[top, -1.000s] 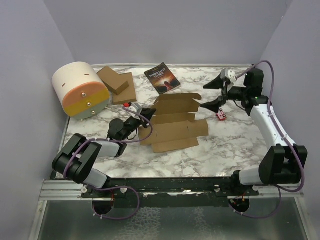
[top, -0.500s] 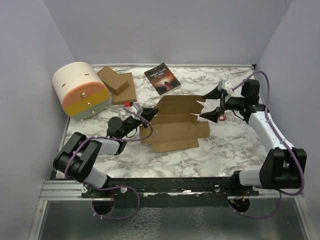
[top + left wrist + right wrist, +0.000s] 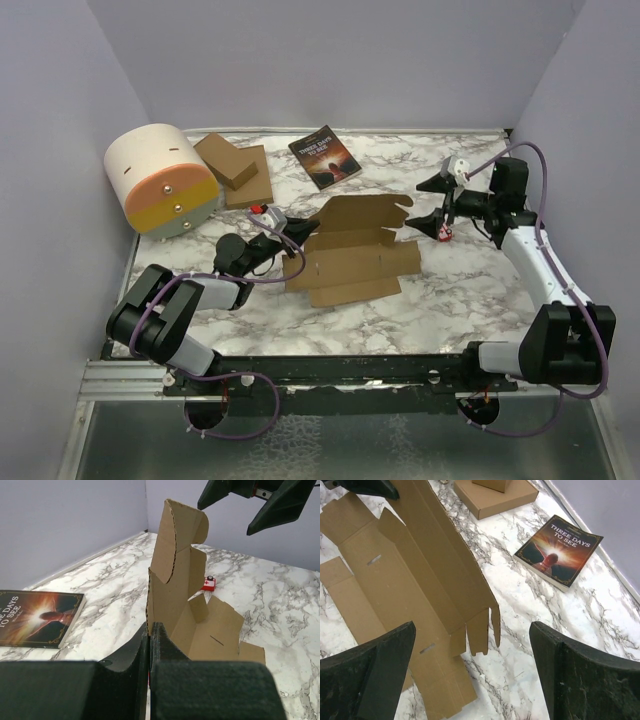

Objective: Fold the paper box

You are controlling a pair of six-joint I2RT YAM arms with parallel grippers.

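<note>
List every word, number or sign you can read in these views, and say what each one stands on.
"THREE DAYS TO SEE": the title on the cover of the dark book.
A white plus sign: on the small red object on the table.
Finer print on the book cover: too small to read.
The paper box and the cardboard stack: no print visible.

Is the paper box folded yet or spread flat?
Mostly spread: the paper box has one long panel raised; the rest lies flat.
</note>
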